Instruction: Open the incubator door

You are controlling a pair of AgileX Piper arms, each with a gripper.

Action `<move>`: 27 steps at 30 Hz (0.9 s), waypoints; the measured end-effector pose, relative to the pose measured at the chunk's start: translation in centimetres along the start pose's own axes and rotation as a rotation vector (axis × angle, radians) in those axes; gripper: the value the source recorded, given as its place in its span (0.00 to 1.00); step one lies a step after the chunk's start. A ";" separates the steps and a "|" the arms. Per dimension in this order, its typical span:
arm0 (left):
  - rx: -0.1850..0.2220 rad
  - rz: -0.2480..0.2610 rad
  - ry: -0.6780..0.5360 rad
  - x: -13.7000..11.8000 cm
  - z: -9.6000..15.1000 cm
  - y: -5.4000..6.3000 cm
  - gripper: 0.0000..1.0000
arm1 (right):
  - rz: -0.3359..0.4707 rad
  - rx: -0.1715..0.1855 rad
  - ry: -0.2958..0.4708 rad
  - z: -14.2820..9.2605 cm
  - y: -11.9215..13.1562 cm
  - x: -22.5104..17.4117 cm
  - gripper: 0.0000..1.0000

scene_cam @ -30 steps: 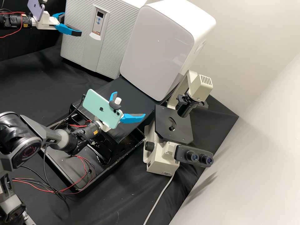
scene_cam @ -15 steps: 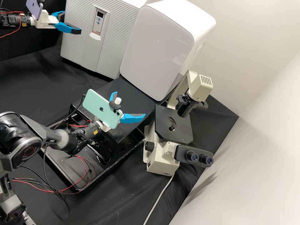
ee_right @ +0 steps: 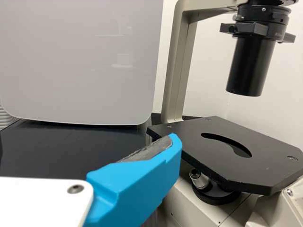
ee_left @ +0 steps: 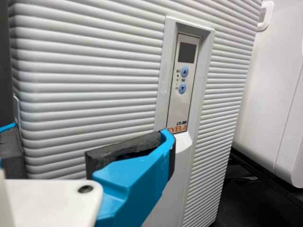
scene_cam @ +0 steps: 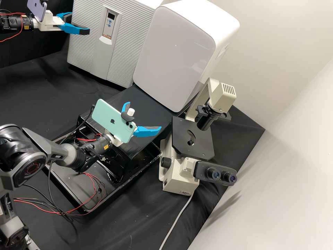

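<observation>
Incubator (scene_cam: pixel 130 45), door (ee_left: pixel 90 94) shut: opening wholly ahead of us. Left claw (scene_cam: pixel 78 25), released, near its outer edge. Right claw (scene_cam: pixel 144 116), likewise released.

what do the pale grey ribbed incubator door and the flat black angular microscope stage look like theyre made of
The door looks like matt moulded plastic: soft, rounded ridges with a dull sheen, though painted metal is possible. The stage looks like metal with a satin black coating: a rigid, crisp-edged plate with screws set in it.
</observation>
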 end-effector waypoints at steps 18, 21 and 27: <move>-0.099 0.042 0.041 -0.7 -0.2 -0.3 0.00 | 0.000 0.000 0.000 0.0 0.0 0.0 1.00; -0.110 0.042 0.044 -1.0 0.1 -0.4 0.00 | 0.000 0.000 0.000 0.0 0.0 0.0 1.00; -0.116 0.038 0.054 -1.7 0.5 -0.6 0.00 | 0.000 0.000 0.000 0.0 0.0 0.0 1.00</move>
